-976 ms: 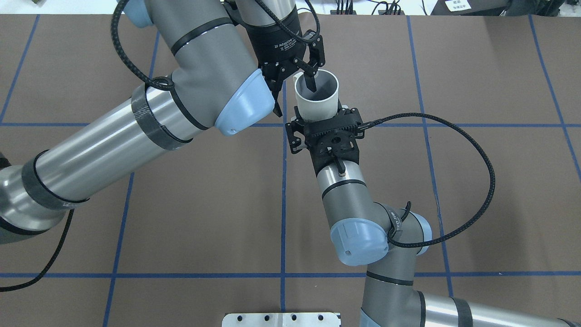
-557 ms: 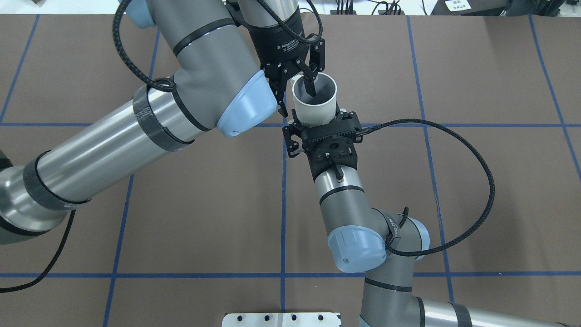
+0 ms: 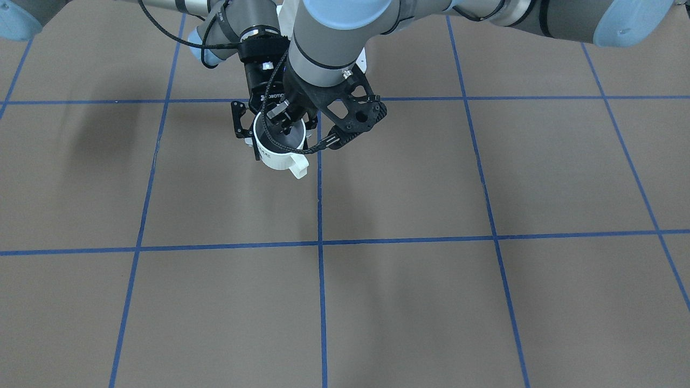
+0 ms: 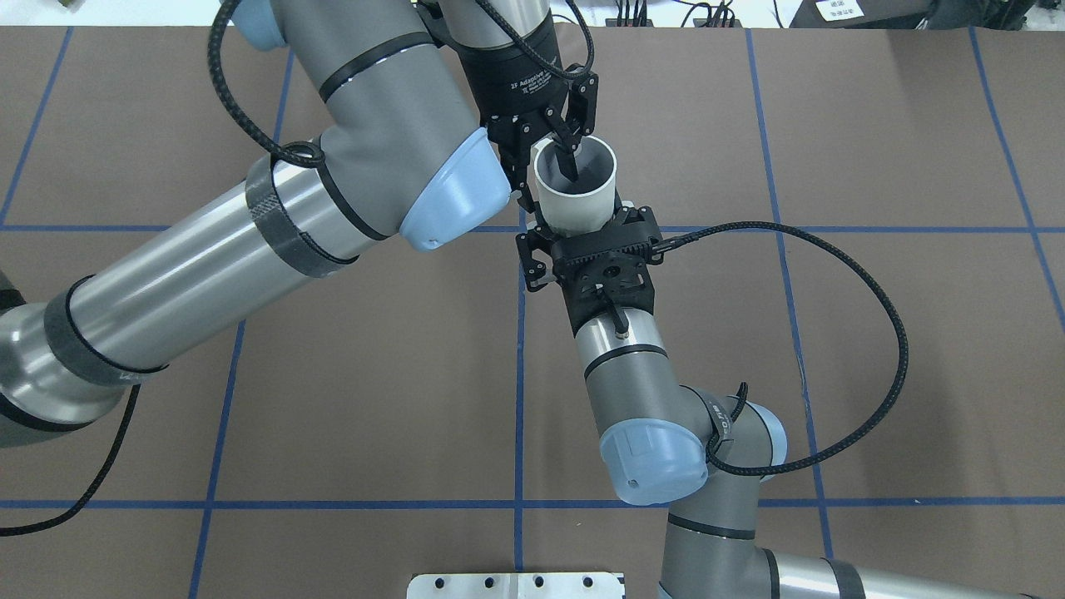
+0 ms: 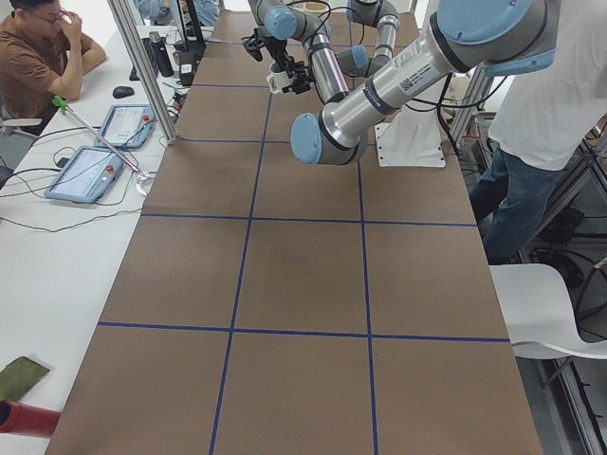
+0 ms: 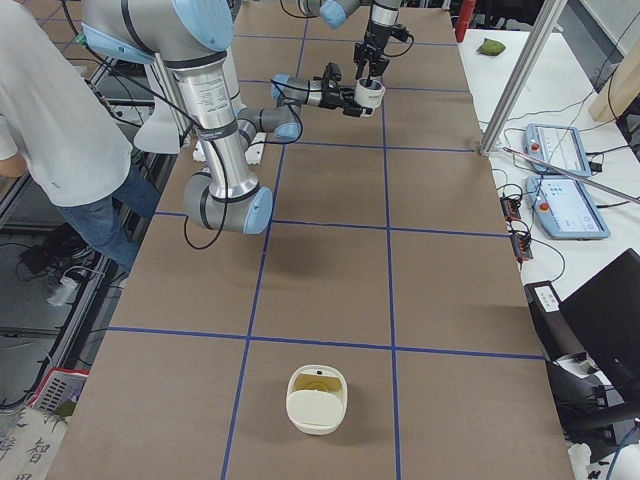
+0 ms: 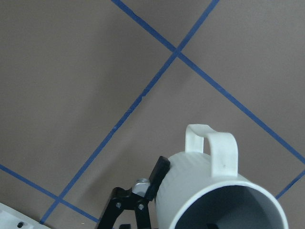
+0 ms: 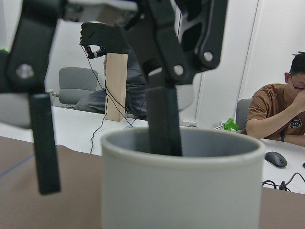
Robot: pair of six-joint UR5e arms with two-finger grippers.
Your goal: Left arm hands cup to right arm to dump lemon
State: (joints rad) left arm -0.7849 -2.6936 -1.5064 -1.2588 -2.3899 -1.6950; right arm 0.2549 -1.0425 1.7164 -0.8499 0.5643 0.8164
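The right claw pinched the white cup by its sides above the counter. The left claw hung spread astride its rim, not touching it.

The cup (carried in the right claw) has edged slightly toward the robot's left.

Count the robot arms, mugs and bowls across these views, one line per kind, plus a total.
Robot arms: 2 (left arm, right arm)
Mugs: 1 (white cup, held in the air where the two arms meet)
Bowls: 1 (cream bowl, far from both arms)
Total: 4
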